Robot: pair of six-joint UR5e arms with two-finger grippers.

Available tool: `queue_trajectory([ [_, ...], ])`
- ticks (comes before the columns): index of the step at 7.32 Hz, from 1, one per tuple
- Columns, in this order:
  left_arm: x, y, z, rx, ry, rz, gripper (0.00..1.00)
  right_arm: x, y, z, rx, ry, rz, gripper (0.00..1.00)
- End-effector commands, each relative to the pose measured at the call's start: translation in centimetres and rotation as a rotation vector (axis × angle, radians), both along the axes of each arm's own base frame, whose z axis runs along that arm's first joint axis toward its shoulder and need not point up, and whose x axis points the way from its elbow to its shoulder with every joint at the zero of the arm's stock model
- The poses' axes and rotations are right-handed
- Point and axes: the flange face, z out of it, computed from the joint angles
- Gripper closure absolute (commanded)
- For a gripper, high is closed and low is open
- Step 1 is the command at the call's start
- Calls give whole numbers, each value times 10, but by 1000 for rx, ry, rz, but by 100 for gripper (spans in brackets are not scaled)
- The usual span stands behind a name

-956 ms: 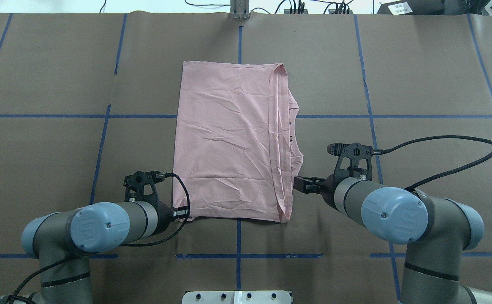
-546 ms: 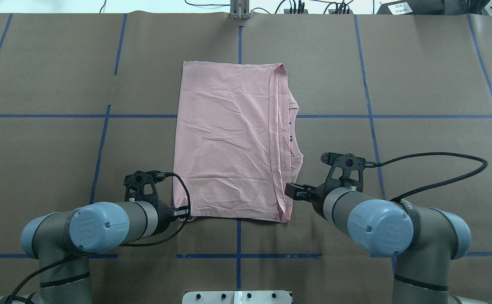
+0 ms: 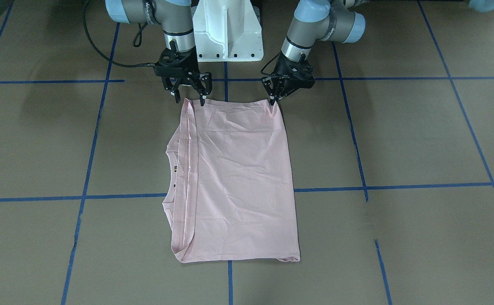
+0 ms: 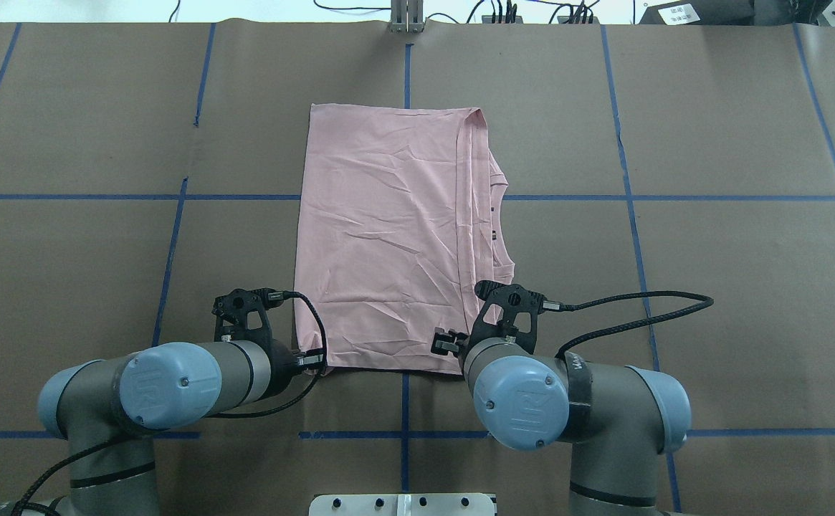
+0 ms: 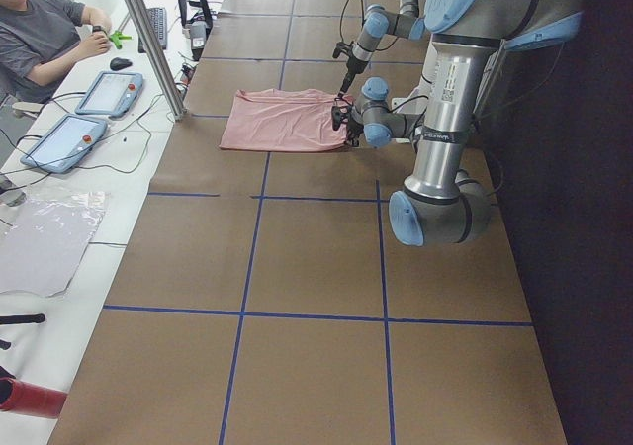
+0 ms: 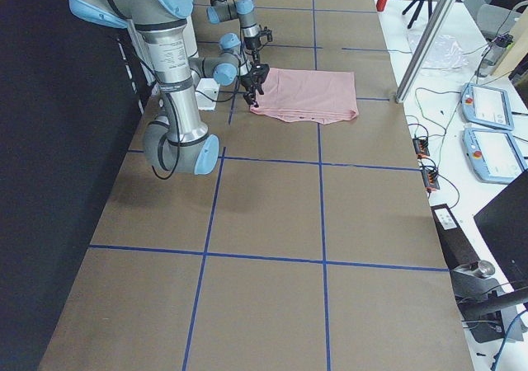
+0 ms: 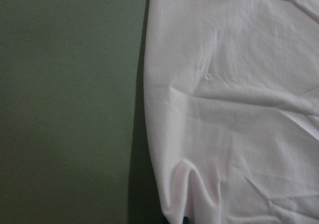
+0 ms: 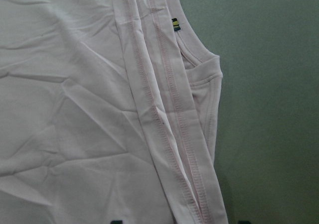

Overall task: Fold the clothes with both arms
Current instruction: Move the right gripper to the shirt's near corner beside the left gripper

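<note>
The pale pink T-shirt (image 4: pixel 381 236) lies folded lengthwise on the brown table, plain back up, with the hem layers and collar along its right edge; it also shows in the front view (image 3: pixel 238 178). My left gripper (image 3: pixel 275 100) is shut on the shirt's near left corner, and the left wrist view shows the cloth (image 7: pixel 234 109) bunched there. My right gripper (image 3: pixel 188 100) is open, its fingers spread over the near right corner. The right wrist view shows the stitched hems (image 8: pixel 169 124) between the jaw tips. The Snoopy print is hidden.
The white pedestal base (image 3: pixel 227 29) stands just behind both grippers. Blue tape lines (image 4: pixel 404 401) grid the table. Cables and boxes (image 4: pixel 503 14) line the far edge. An operator (image 5: pixel 45 30) sits at a side desk with tablets (image 5: pixel 109 91).
My right arm swung left and back toward the near edge, carrying its gripper from beside the shirt's right edge to over the near right corner. The left arm and shirt have stayed put.
</note>
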Motion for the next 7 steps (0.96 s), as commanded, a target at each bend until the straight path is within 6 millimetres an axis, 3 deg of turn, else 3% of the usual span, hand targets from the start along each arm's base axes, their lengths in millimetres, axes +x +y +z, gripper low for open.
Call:
queue_trajectory([
  [1, 0, 0, -1, 1, 2, -1, 100, -14, -1, -4, -30, 20, 12, 23],
  [3, 1, 1, -1, 1, 2, 1, 100, -16, -3, -15, -36, 20, 11, 34],
  [7, 1, 1, 0, 0, 0, 2, 100, -32, -5, 6, -52, 68, 16, 35],
])
